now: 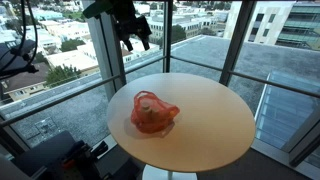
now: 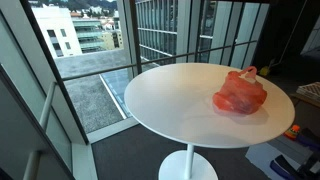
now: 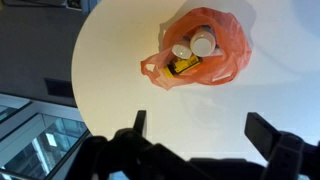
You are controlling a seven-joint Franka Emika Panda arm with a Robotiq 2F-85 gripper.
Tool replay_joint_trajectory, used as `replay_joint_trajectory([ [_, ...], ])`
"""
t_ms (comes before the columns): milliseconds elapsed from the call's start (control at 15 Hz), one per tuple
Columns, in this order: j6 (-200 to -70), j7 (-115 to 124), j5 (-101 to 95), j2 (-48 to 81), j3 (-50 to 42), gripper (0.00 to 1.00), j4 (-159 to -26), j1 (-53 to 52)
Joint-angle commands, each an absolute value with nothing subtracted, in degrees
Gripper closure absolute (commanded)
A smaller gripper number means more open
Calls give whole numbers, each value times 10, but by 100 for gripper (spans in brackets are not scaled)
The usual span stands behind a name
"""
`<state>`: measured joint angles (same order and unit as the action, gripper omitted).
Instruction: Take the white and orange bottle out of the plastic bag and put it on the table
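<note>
A see-through orange bag [image 3: 228,58] on a white table [image 3: 120,100] shows white bottle tops [image 3: 203,45] and a yellow item [image 3: 186,68].

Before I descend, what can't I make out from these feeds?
Bottle bodies: the wrist view shows only two white caps; the plastic bag hides the rest, so which is white and orange is unclear.
Bag contents: too small and veiled by the bag in both exterior views.
</note>
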<state>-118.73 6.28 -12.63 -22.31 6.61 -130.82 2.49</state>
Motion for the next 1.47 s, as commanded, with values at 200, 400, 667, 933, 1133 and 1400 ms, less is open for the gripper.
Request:
replay_joint_trajectory([
  [200, -1186, 66, -130, -222, 58, 0, -1307, 15],
  [400, -1185, 67, -129, -218, 58, 0, -1304, 15],
  [667, -1186, 63, -110, -197, 50, 0, -1292, 11],
  [933, -1189, 56, -77, -175, 37, 0, -1293, 7],
  [1133, -1200, 52, -46, -159, 25, 0, -1302, 6],
  [1400, -1244, 51, -37, -140, 14, 0, -1325, 10],
])
